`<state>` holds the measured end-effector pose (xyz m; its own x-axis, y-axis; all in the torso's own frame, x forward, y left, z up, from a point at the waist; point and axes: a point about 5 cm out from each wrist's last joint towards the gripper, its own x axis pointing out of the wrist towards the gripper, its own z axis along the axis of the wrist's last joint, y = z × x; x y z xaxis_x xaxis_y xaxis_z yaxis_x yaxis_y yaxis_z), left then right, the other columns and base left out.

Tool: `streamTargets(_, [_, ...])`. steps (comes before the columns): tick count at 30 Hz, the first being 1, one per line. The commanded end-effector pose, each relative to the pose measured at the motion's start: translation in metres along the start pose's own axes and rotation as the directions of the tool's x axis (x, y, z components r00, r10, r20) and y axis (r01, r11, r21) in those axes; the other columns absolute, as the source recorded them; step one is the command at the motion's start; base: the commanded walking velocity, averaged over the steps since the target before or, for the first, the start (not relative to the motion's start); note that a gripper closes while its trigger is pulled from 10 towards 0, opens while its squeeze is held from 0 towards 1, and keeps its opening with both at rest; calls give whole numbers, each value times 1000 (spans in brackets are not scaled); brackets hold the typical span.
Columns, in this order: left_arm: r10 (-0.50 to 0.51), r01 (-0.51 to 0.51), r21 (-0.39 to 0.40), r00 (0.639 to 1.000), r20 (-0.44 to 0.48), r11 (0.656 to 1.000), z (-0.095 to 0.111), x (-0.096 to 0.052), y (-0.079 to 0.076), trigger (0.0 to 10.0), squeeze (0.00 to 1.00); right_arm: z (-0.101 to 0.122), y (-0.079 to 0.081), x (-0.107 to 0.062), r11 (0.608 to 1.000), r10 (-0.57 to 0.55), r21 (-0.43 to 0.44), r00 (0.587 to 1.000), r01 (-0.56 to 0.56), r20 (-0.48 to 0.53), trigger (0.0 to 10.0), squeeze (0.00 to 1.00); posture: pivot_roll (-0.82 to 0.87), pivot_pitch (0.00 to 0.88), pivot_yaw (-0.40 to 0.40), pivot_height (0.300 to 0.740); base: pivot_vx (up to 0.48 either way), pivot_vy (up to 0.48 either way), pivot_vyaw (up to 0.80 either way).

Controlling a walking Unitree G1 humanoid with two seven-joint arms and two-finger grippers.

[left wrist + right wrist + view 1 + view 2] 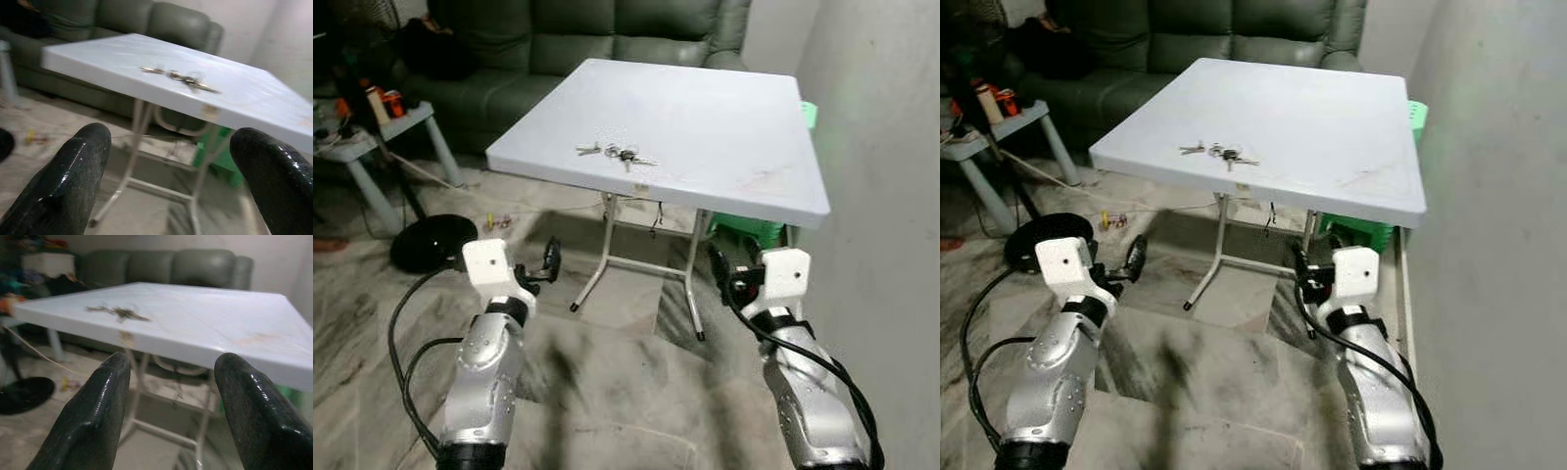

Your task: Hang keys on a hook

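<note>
A white square folding table [724,117] stands on a marbled tile floor [607,392], in front of a dark green sofa [607,39] and beside a pale wall [891,196] on the robot's right. The keys [617,153], a small bunch with several blades fanned out, lie flat on the table close to its near edge, toward the near-left corner. Both silver arms are raised in front of the robot, above the level of the tabletop and short of its near edge. The left gripper [171,181] points toward the table with its two black fingers [73,181] spread wide apart and nothing between them; the keys appear ahead of it on the tabletop. The right gripper [171,416] likewise faces the near edge of the table, its fingers [254,411] held well apart and empty. A green plastic object [749,230] sits on the floor under the table's far-right side. To the robot's left stand a small pale side table [372,137] carrying assorted items and a black round base [431,240] on the floor.
</note>
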<state>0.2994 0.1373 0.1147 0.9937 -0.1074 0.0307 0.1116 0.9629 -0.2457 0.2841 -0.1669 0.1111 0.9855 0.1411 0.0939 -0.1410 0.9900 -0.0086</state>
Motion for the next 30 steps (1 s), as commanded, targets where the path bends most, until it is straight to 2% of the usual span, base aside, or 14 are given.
streamTargets(1, [11,-11,15,1000,-2,1000,3,0,6,10000,0,6,4,4,1000,11,1,1000,-11,25,10000,0,6,0,-31,715,0,439,0])
streamTargets(30, [13,-13,7,1000,2,1000,4,1,8,10000,0,4,6,1,1000,6,8,1000,-6,22,10000,0,10,0,-29,715,0,472,0])
